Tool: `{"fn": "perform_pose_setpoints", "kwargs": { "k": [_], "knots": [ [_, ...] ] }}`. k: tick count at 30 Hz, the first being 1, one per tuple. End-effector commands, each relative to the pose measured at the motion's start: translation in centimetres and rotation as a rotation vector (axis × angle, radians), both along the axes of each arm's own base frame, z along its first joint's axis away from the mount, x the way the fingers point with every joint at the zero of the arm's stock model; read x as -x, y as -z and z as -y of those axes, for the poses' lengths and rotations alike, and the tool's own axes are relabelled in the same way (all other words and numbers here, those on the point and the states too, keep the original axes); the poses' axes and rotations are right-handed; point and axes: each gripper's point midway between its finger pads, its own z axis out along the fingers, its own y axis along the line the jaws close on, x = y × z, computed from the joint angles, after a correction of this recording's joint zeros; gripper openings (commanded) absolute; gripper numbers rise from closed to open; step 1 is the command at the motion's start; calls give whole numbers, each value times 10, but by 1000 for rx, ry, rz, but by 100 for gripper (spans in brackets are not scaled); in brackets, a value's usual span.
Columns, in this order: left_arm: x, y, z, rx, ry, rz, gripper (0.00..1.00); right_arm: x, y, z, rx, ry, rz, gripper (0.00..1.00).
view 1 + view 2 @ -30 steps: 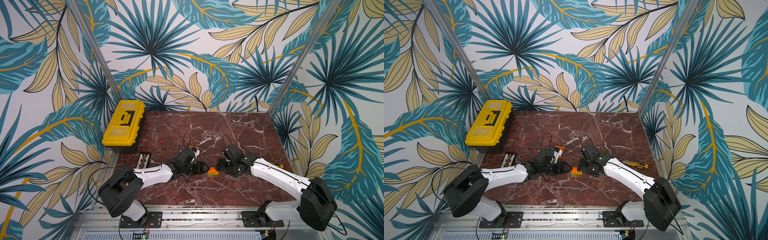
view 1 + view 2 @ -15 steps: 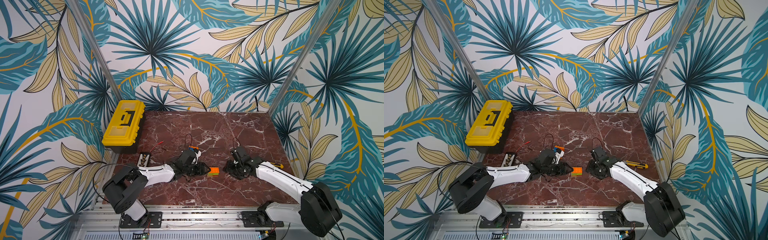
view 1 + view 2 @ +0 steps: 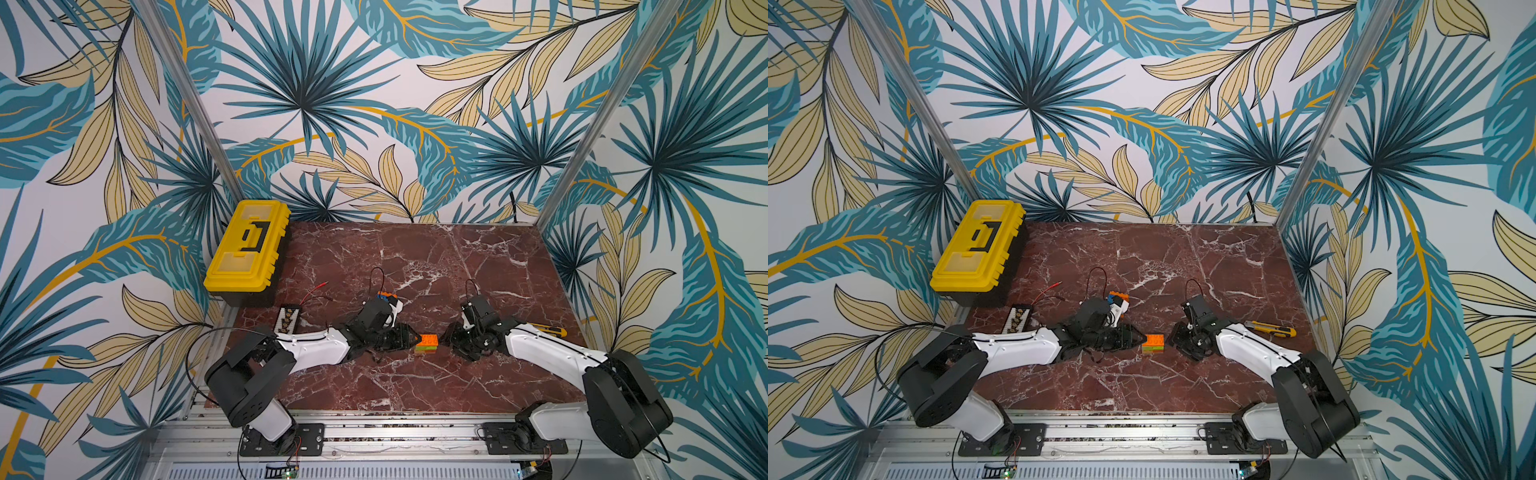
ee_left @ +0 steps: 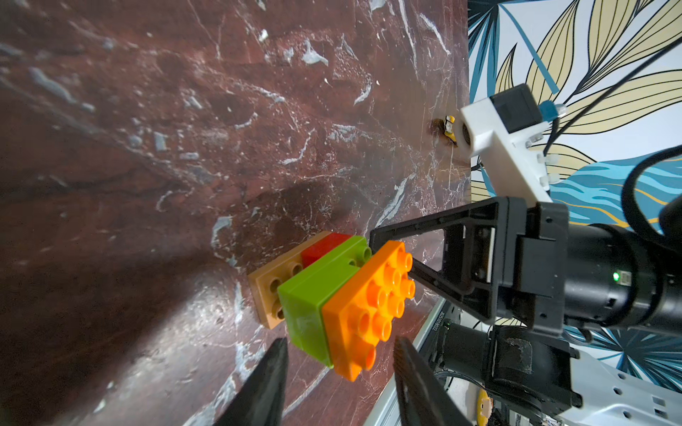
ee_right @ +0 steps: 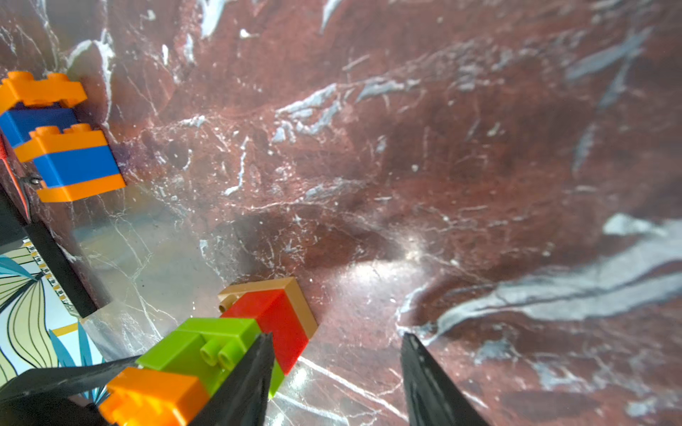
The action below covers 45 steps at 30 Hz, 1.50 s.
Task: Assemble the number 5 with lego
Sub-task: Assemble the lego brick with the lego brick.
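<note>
A small lego stack (image 3: 427,344) lies on the marble table (image 3: 415,257) between both arms: tan (image 4: 269,291), red (image 4: 323,247), lime green (image 4: 313,291) and orange (image 4: 372,298) bricks pressed together. My left gripper (image 4: 341,341) is open, its fingers either side of the stack's near end with a gap on both sides. My right gripper (image 5: 336,337) is open at the stack's other end; one finger (image 5: 254,369) overlaps the green brick and the end of the red and tan bricks shows between its tips. A second lego cluster (image 5: 62,147) of orange and blue bricks sits behind the left wrist.
A yellow toolbox (image 3: 247,245) stands at the back left. A yellow utility knife (image 3: 1273,330) lies beside the right arm. A black strip (image 3: 289,318) with red wire (image 3: 316,289) lies left of the left arm. The metal rail (image 3: 395,419) borders the front.
The right gripper came down beside the stack and its jaws narrowed. The left gripper edged right up to the stack, its jaws narrowing too. The stack stayed put.
</note>
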Motion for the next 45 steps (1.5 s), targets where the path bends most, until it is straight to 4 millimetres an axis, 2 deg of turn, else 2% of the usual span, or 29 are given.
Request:
{"fn": "perform_pose_setpoints", "kwargs": {
  "k": [1,8,20,25,30,38,45],
  "knots": [
    [0,-2,4,19,9,3,48,3,1,-2,-29,-2,-4,58],
    [3,0,3,24,6,-8,47,3,-1,-6,-58,-6,2,58],
    [6,6,-1,13,-1,-30,47,4,6,-10,-75,-8,-20,59],
    [7,7,-4,7,-12,-30,54,6,11,-11,-78,-14,-38,59],
    [7,4,-6,6,-14,-23,55,6,11,-12,-85,-15,-38,59],
    [7,8,-13,-12,-46,-24,49,7,13,-13,-82,-19,-45,59],
    [4,9,-11,-5,-55,-18,44,6,13,-13,-85,-22,-46,59]
  ]
}}
